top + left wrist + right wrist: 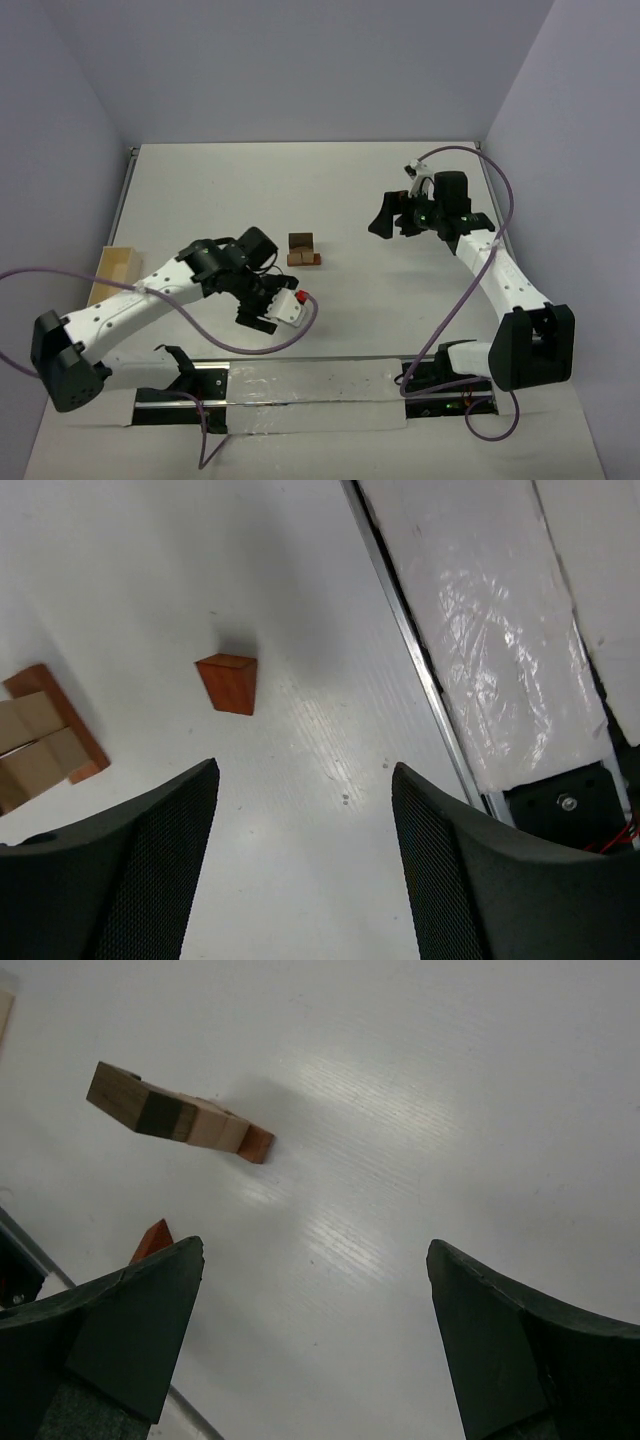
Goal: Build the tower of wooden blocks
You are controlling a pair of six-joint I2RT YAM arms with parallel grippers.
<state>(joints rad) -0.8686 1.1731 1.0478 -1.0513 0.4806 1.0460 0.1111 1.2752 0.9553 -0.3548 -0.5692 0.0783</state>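
Observation:
The wood block tower (303, 250) stands mid-table as a small cluster. A dark brown block tops tan and reddish pieces in the right wrist view (170, 1115). In the left wrist view it shows at the left edge (45, 740). A loose reddish wedge (228, 683) lies on the table nearer the front (298, 297), also peeking beside the left finger in the right wrist view. My left gripper (303, 770) is open and empty just short of the wedge (272, 305). My right gripper (315, 1247) is open and empty, well right of the tower (386, 217).
A pale wooden tray (112, 272) sits at the table's left edge behind the left arm. A white sheet on a metal rail (300, 395) runs along the front edge, close to the left gripper (500, 630). Walls close in the back and sides.

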